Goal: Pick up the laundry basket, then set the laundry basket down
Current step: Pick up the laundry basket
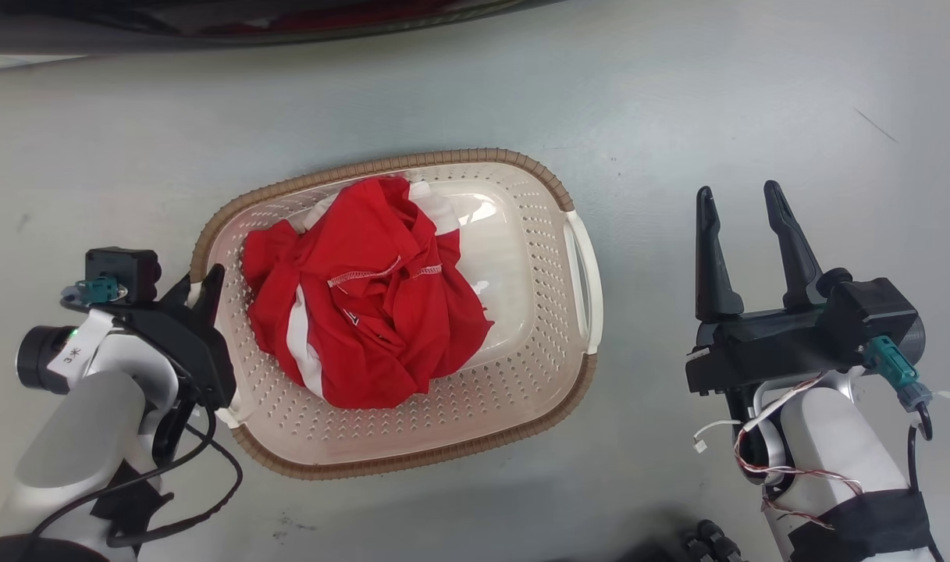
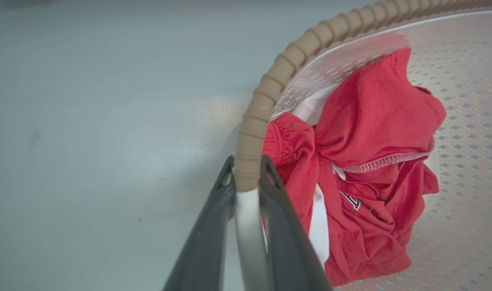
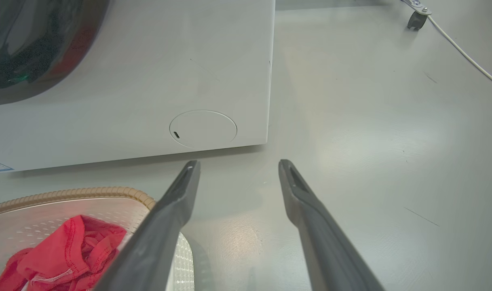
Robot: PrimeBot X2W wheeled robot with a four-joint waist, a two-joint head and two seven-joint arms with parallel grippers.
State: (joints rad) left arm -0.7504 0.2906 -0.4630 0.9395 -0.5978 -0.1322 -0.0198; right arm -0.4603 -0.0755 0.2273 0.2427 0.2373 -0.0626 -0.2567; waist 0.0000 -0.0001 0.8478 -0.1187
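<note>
Left pincer point(image 2: 248, 161): pinching the basket's point(image 2: 464, 121) white handle point(image 2: 248, 218) where it meets the brown rim point(image 2: 270, 89), one finger on the outer face and one on the inner. In the head view this pincer point(image 1: 201, 285) sits at the basket's point(image 1: 521, 257) 9 o'clock end.

Basket: at the centre of the head view, over the grey floor point(image 1: 756, 94), long axis running 9 to 3 o'clock. Whether it rests on the floor or is raised cannot be told. A crumpled red garment point(image 1: 365, 297) with white panels lies inside, toward the 9 o'clock half of the bottom; in the left wrist view the garment point(image 2: 371, 121) lies just beside the inner finger.

Right pincer point(image 1: 738, 193): spread, holding nothing, fingers pointing to 12 o'clock, well apart from the basket at its 3 o'clock side. In the right wrist view the pincer point(image 3: 238, 163) is above bare floor, with the basket point(image 3: 68, 192) at 8 o'clock.

Washer point(image 3: 148, 81): white, at 11 o'clock in the right wrist view, near the basket. A cable point(image 3: 464, 52) crosses the floor at 1 o'clock.
</note>
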